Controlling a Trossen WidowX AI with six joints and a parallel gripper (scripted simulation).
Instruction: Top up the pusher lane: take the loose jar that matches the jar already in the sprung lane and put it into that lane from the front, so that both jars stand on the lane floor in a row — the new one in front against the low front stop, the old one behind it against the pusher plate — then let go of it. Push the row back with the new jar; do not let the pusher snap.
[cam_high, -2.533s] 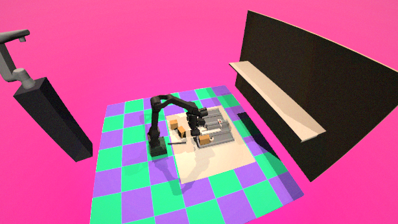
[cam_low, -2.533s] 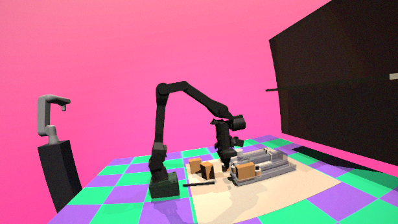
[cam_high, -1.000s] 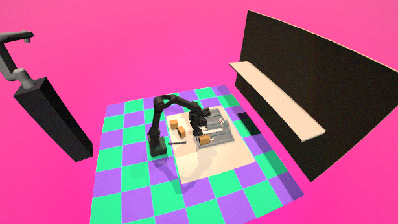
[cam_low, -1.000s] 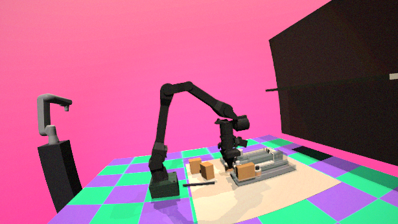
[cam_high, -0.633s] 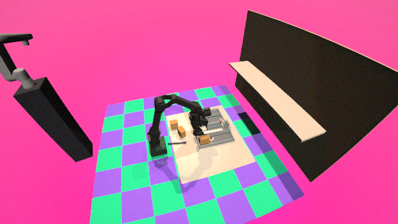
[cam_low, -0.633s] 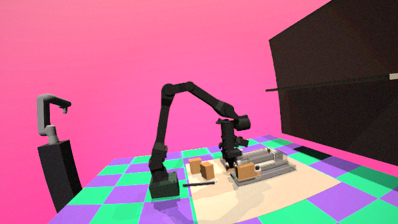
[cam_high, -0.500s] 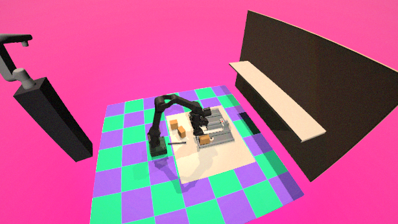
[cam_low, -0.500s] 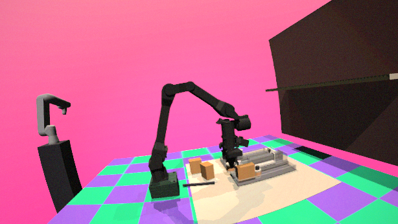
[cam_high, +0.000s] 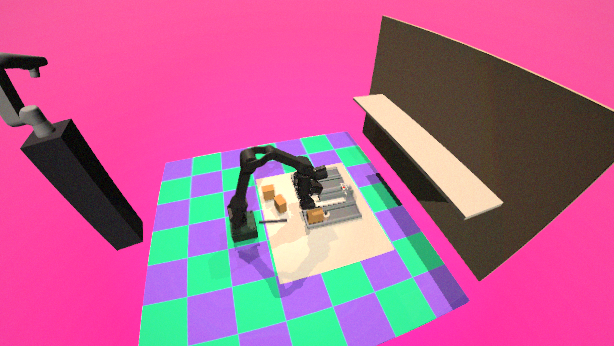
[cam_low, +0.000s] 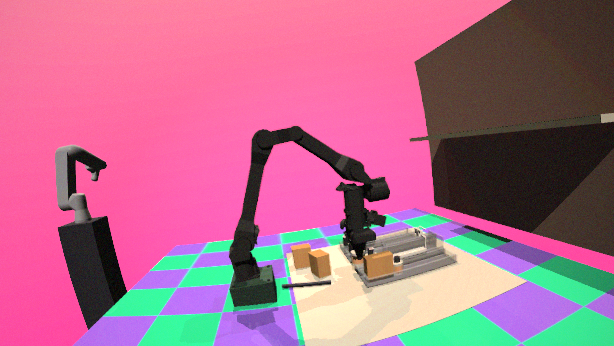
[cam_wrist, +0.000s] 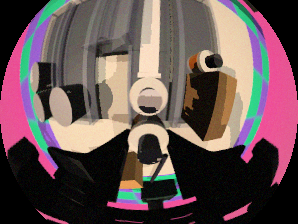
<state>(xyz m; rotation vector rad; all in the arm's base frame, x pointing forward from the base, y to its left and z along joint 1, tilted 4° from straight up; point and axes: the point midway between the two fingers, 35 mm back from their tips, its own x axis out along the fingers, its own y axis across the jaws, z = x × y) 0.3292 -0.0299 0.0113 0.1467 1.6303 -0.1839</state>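
Observation:
My gripper (cam_high: 306, 206) (cam_low: 358, 258) (cam_wrist: 148, 132) points down at the front of the grey lane rack (cam_high: 350, 214) (cam_low: 431, 266). It is shut on a jar with a white ring-shaped top (cam_wrist: 148, 129) and a dark centre; its body is mostly hidden by the fingers. Just behind it in the same lane is the lane jar (cam_wrist: 149, 95), white-rimmed with a paler centre. The pusher plate (cam_wrist: 149, 75) is behind that jar, at the end of a long white strip. The gap between the jars and the held jar's height above the lane floor cannot be told.
An orange-brown block (cam_high: 315, 216) (cam_low: 378, 264) (cam_wrist: 222, 107) is at the front of the right-hand lane, with a small white-and-black jar (cam_wrist: 205, 60) behind it. Black cylinders with pale ends (cam_wrist: 67, 106) are at left. Two orange blocks (cam_high: 268, 191) (cam_high: 280, 203) and a dark rod (cam_low: 306, 284) lie nearer the base.

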